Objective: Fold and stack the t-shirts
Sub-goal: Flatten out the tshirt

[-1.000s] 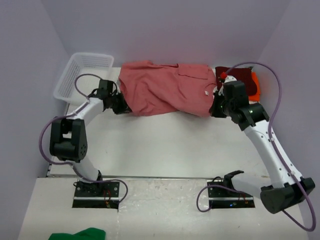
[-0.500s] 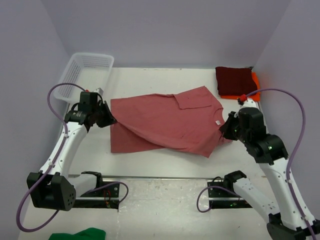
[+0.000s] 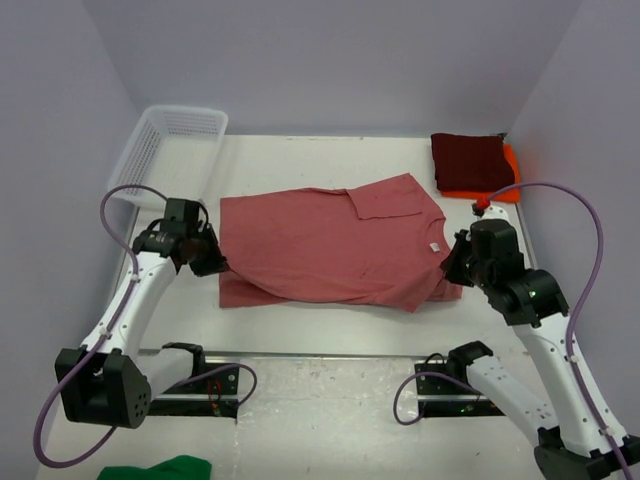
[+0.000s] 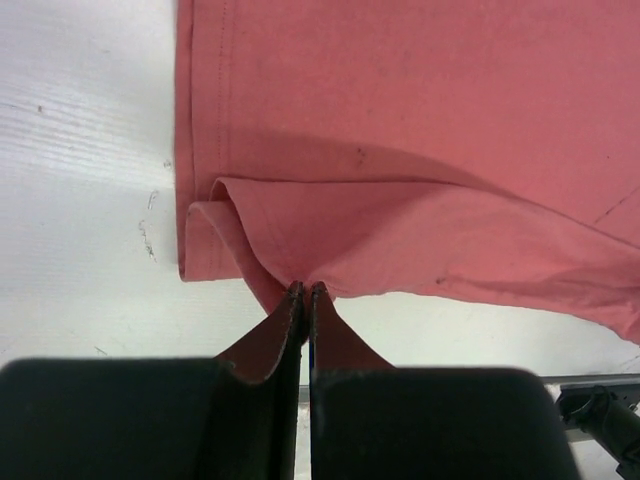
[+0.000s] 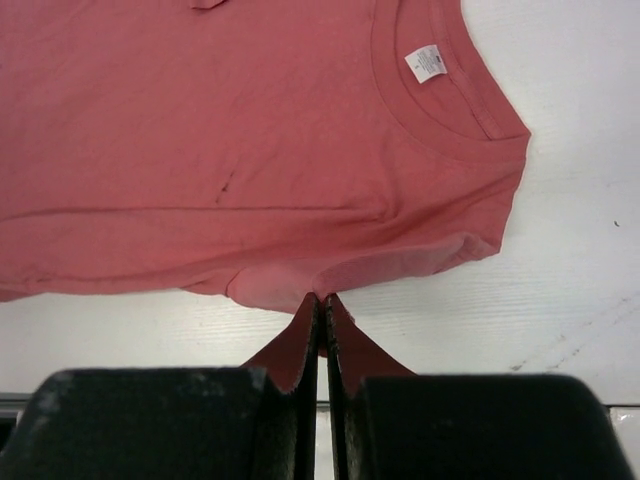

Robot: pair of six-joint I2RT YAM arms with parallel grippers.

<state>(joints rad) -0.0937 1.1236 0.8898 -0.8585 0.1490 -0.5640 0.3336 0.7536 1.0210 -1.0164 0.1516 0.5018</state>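
A faded rose t-shirt (image 3: 330, 245) lies spread across the middle of the table, partly folded, its collar with a white tag (image 5: 427, 64) toward the right. My left gripper (image 3: 213, 262) is shut on the shirt's near left edge (image 4: 305, 290). At the near right edge, by the shoulder, my right gripper (image 3: 452, 262) is shut on the cloth (image 5: 323, 297). A folded dark maroon t-shirt (image 3: 470, 160) rests on a bright orange t-shirt (image 3: 505, 180) at the back right corner.
A white mesh basket (image 3: 170, 150) stands at the back left. Purple walls close in the back and both sides. A green cloth (image 3: 160, 468) lies below the arm bases at the bottom left. Bare white table (image 3: 330, 325) shows in front of the shirt.
Both grippers have pulled the rose shirt from the back of the table toward the near side and lowered it; it now lies flatter, with the near edge drawn out.
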